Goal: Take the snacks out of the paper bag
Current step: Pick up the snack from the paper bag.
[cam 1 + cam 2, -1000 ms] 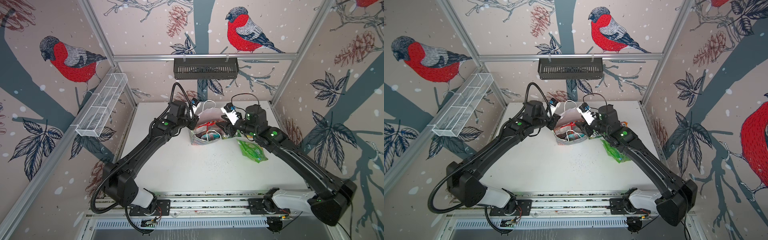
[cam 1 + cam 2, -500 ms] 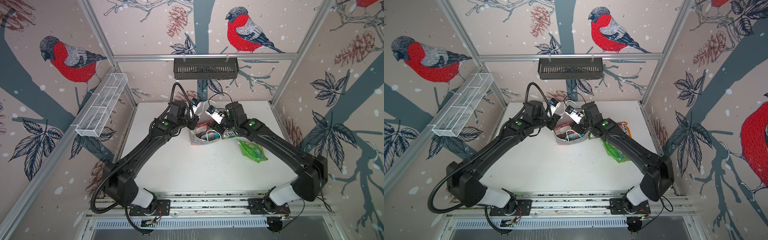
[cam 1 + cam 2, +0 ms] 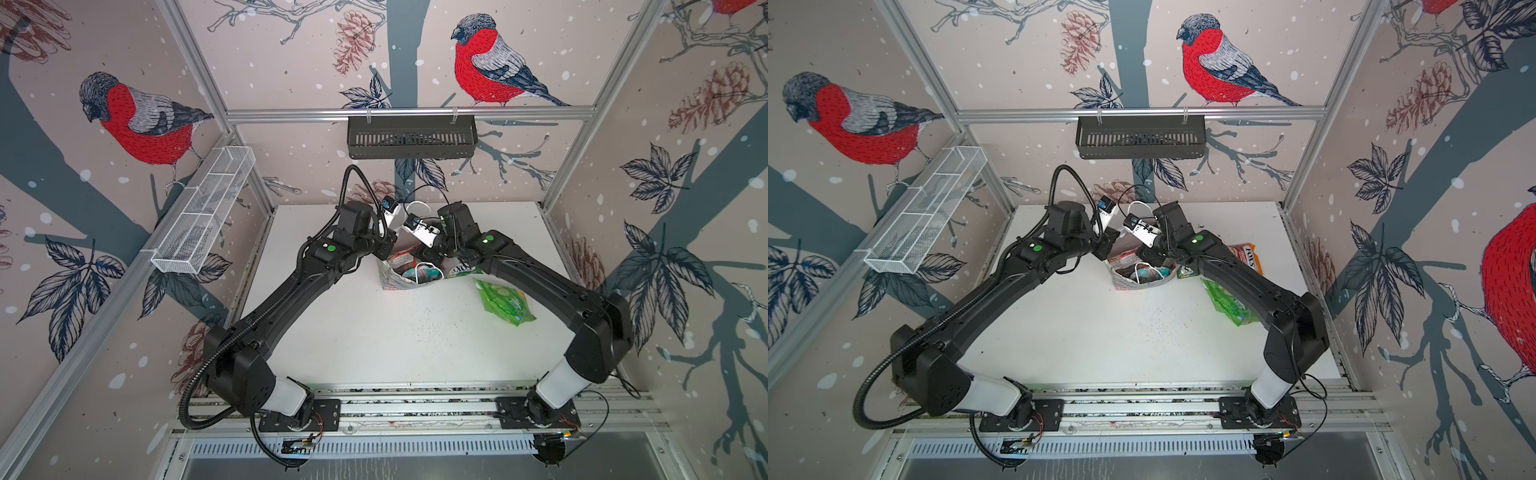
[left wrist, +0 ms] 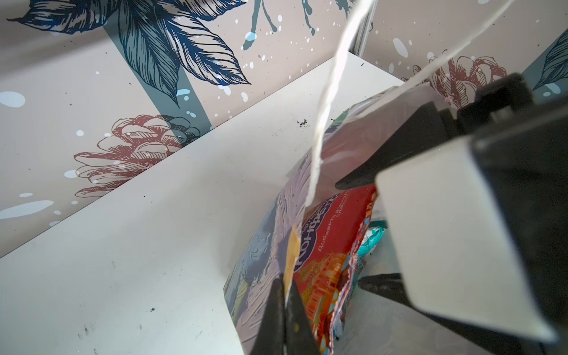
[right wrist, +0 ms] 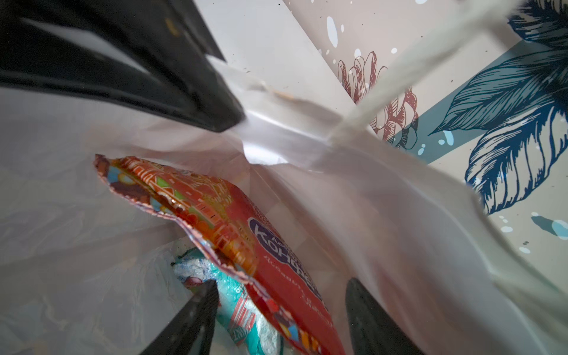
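On the red packet (image 4: 333, 246) inside the paper bag (image 4: 261, 276) there is a dark blue oval with white Cyrillic letters. In the left wrist view the word begins with "Конфе", and its end is not clear. On the same red packet (image 5: 233, 215) the right wrist view also gives "Конфе". The smaller white line below is too blurred to read. In a top view the orange-yellow packet (image 3: 1246, 257) carries "FOX'S" in white letters

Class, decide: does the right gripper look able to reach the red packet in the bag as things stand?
Probably yes. The right gripper is open inside the bag, its fingers either side of the red packet; the left gripper pinches the rim, holding the bag open.
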Controlling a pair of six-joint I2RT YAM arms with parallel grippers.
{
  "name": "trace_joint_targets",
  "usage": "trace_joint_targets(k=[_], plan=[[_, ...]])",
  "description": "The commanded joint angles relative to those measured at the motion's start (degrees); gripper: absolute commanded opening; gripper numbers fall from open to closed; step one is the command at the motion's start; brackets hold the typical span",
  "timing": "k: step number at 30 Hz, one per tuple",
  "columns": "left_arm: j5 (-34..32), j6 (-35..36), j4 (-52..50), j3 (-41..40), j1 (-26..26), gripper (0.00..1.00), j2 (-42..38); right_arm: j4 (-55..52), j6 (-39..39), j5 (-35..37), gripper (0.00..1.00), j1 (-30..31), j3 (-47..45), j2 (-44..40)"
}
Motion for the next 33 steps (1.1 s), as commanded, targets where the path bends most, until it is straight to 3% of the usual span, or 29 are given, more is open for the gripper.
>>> trace_joint_targets(k=[1, 20, 29, 33], plan=[[0.2, 0.7, 2.5, -0.2, -0.1, 0.00, -0.7, -0.9, -1.1, 0.2, 0.68, 0.1, 0.8, 0.8], [-0.9, 0.9, 3.2, -0.9, -0.2, 0.00, -1.3, -8.7, -2.6, 2.9, 0.64, 0.2, 7.0, 6.4], [-1.1, 0.9, 3.2, -0.9, -0.1, 0.00, -1.3, -9.9, -2.3, 2.9, 0.53, 0.1, 7.3, 6.7], [-1.2, 0.9, 3.2, -0.8, -0.2, 0.00, -1.1, -9.4, -2.0, 2.7, 0.42, 0.1, 7.3, 6.8]])
